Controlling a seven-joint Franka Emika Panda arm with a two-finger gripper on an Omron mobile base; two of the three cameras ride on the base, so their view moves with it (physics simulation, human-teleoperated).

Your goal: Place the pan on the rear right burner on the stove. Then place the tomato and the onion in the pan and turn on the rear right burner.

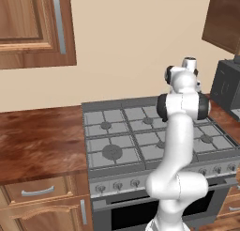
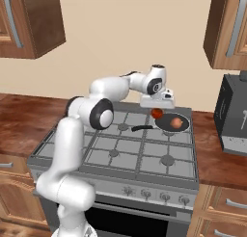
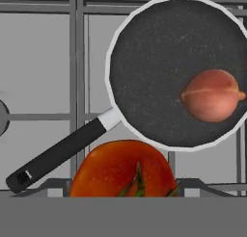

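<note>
One item left: we hold the tomato (image 2: 157, 113) above the stove (image 2: 120, 154); the onion (image 2: 177, 122) already lies in the pan (image 2: 173, 124).
Pan: it sits on the far right grate, over what we judge to be the rear right burner, with its handle (image 3: 62, 154) pointing left and toward us.
Jaws: the gripper (image 2: 157, 109) stands wide apart but clasps the tomato between its tips; in the hand view the fruit bulges up right at the bottom, so we read this as a wide grasp, not a release.
Tomato position: it hangs just left of the pan rim, near where the handle joins, not over the pan floor.
Risk one: if we let go here, the tomato likely strikes the rim or handle and rolls off across the grates.
Risk two: a drop from this height may bounce the round fruit out, or knock the onion toward the right rim.
Risk three: bumping the handle on the way over could turn the pan off the burner.
Knobs: the burner is not yet lit, we judge; picking the wrong front knob (image 2: 165, 196) would light another burner.
</note>
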